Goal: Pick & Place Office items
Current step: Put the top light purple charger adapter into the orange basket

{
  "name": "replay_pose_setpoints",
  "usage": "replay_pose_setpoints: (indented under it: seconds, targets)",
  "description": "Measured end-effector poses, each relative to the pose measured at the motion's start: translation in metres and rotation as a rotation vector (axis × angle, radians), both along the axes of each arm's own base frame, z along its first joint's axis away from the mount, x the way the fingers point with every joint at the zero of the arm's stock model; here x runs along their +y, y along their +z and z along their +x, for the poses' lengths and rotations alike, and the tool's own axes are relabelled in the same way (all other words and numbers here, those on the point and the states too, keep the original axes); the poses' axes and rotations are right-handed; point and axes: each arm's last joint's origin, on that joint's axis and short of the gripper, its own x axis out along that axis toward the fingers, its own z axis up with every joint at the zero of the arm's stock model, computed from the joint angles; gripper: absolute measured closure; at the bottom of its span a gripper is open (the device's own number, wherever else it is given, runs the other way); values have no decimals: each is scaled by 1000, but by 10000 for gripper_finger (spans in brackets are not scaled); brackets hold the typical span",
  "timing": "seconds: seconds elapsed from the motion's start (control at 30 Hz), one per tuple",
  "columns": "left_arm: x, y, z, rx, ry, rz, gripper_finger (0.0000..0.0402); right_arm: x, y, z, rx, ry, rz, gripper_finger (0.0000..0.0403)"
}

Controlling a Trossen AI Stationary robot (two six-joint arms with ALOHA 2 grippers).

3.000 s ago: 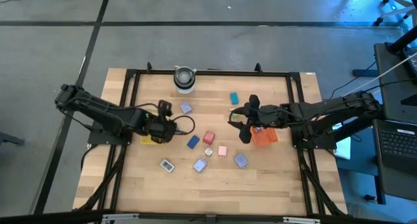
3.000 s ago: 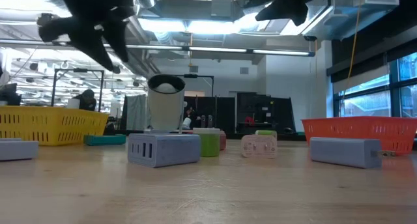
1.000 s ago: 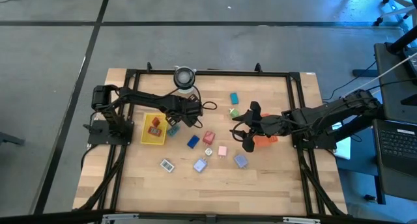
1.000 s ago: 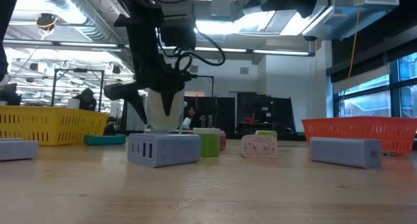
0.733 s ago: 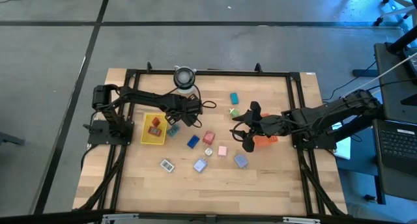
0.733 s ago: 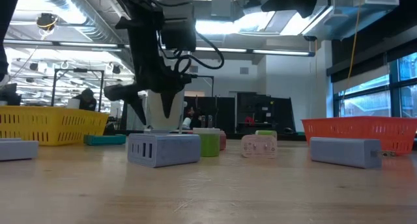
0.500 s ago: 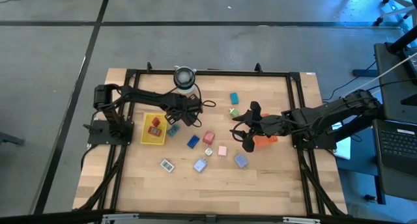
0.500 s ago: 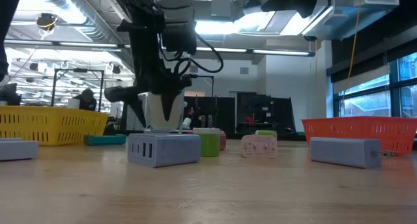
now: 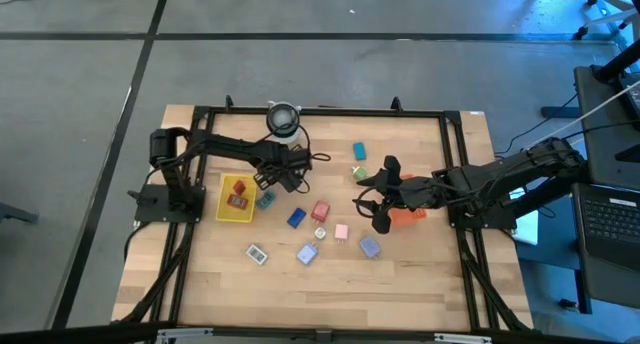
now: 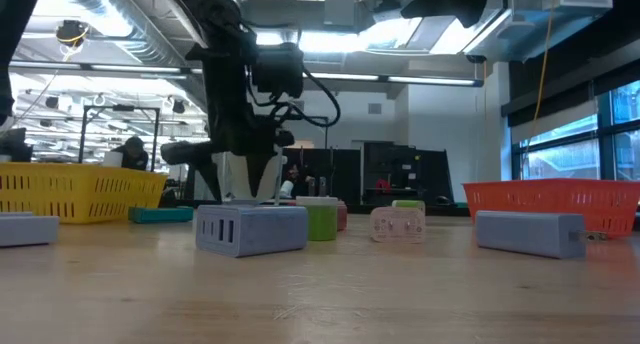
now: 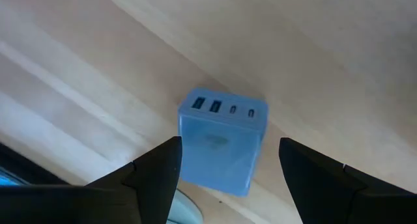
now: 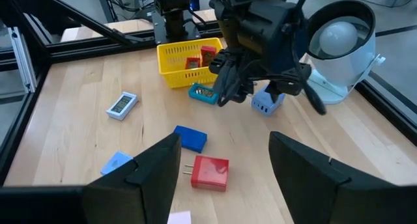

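Pale wood (image 11: 339, 48), boxy blue charger (image 11: 221, 142) (smooth)

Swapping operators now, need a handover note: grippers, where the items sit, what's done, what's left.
Left gripper: open, lowered around the lavender charger block, a finger on each side, no grip yet.
Right gripper: jaws apart, empty, held above the table beside the orange tray.
Done: red pieces lie in the yellow tray.
Left on the table: teal piece next to the yellow tray, blue block, red block, pink piece, green piece, teal block, white piece, two more lavender blocks.
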Motion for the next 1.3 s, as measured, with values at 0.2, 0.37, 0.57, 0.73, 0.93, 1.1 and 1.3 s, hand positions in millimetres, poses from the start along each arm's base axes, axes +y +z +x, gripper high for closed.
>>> replay_pose_setpoints:
  seconds: [0.2, 0.37, 0.57, 0.73, 0.93, 1.1, 1.3]
  targets:
    - [6, -1, -1, -5, 2, -30, 148, 0, 0, 0, 4, 1, -2, 169]
    - [10, -2, -2, -12, 8, -57, 149, 0, 0, 0, 4, 4, -8, 169]
    - [9, -2, -2, -7, -19, -72, 151, 0, 0, 0, 6, 7, -14, 169]
    - [11, -10, -2, 34, -33, -78, 151, 0, 0, 0, 6, 8, -14, 169]
    - [11, -24, 0, 106, -40, -47, 153, 0, 0, 0, 7, 8, -14, 169]
    - [9, -24, 0, 120, -53, -13, 174, 0, 0, 0, 7, 10, -13, 169]
    - [9, -24, -2, 142, -44, -6, 183, 0, 0, 0, 9, 14, -19, 169]
